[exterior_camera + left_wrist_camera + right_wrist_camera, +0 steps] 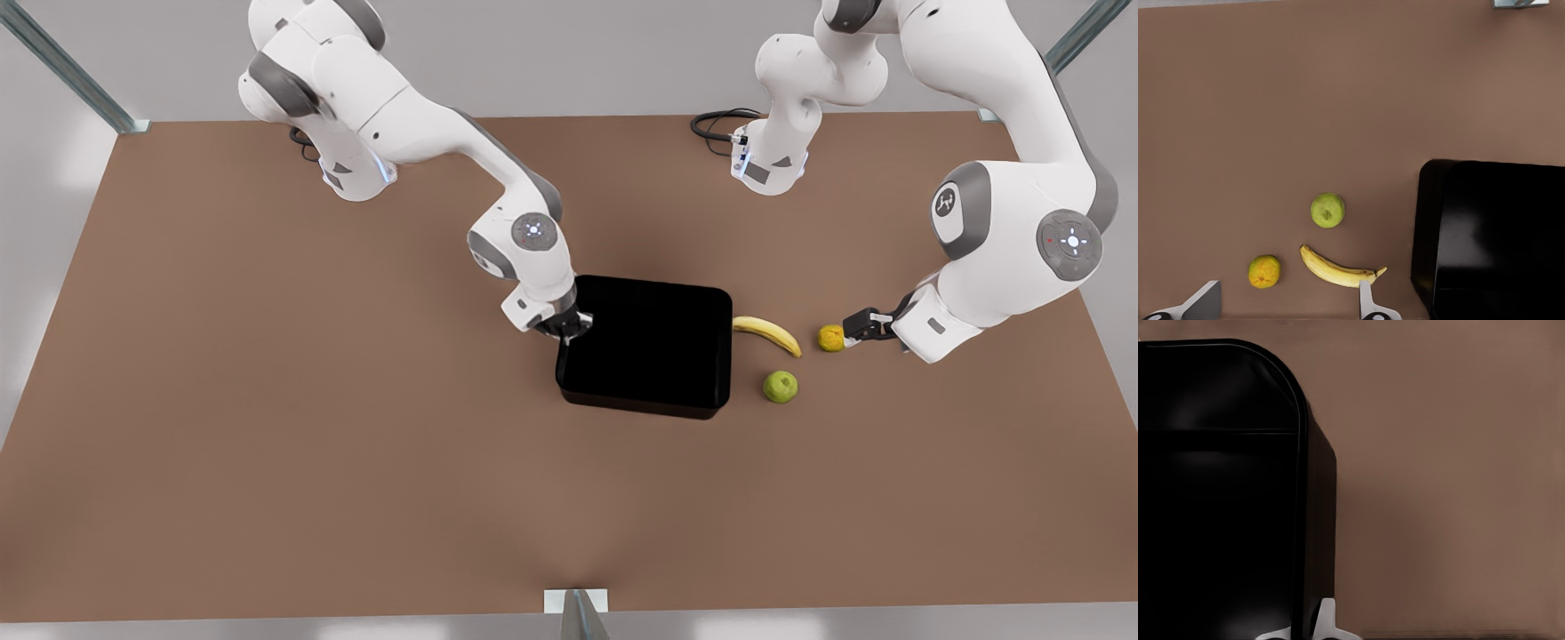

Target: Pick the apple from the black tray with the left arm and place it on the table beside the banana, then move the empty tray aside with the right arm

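**Tray grasped at rim, apple already on desk: risks for the slide**

Desk: plain brown, wide free area toward the front view's left of the tray.

Black tray: sits mid-desk and looks empty. In the right wrist view one fingertip lies against the outside of the rim wall, so the jaws appear closed down over that wall.

Right arm: reaches in from the front view's left; right gripper is at the tray's edge on that side, pinching the rim. Judgement: the hold is on a thin glossy wall near one corner. If the pull is off-axis the tray could pivot about the gripper, and its far edge could sweep toward the fruit. A shallow bite could also slip off the rim.

Left arm: waits on the front view's right. Left gripper is spread wide and empty, its fingers showing in the left wrist view, and it hangs just beside the orange fruit. A small drift could nudge that fruit.

Banana: tip close to the tray's edge on the front view's right, so it is first to be struck if the tray swings.

Apple: on the desk, just beside the banana, near the tray; round, so it would roll if bumped.
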Robot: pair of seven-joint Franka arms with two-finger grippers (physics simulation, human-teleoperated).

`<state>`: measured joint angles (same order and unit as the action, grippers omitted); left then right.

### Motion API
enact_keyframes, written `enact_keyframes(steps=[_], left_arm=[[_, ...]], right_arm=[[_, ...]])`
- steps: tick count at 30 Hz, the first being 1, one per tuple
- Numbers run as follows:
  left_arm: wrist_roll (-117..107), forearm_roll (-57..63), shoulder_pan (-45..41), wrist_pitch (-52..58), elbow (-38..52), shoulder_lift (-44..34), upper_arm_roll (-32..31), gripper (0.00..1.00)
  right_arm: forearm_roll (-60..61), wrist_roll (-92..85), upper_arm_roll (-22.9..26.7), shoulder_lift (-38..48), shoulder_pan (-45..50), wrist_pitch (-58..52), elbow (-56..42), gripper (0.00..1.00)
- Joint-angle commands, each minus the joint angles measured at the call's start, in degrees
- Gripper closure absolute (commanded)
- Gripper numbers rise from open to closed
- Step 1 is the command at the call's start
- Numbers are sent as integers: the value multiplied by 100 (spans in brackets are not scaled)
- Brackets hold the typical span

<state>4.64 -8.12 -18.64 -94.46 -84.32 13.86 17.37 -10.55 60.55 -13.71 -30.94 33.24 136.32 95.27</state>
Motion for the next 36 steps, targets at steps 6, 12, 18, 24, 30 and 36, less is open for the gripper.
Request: enact_keyframes(steps=[6,12,18,24,30,36], left_arm=[[55,3,0,-20,3,-6,3,0],[55,3,-8,-20,-6,-6,3,0],[55,3,-8,-29,-6,-6,3,0],[55,3,-8,-29,-6,-6,3,0],[20,3,-8,-29,-6,-6,3,0],[20,3,-8,-29,3,3,3,0]], right_arm=[[1301,-2890,879,993,-134,-2241,-17,82],[1784,-4534,1925,1318,-160,-2900,-53,83],[1793,-5984,2918,1424,-160,-3235,-70,86],[1898,-7592,3867,1397,-169,-3270,-70,86],[2382,-9139,4649,976,-248,-2927,-88,87],[2952,-10080,5072,290,-318,-2470,-202,89]])
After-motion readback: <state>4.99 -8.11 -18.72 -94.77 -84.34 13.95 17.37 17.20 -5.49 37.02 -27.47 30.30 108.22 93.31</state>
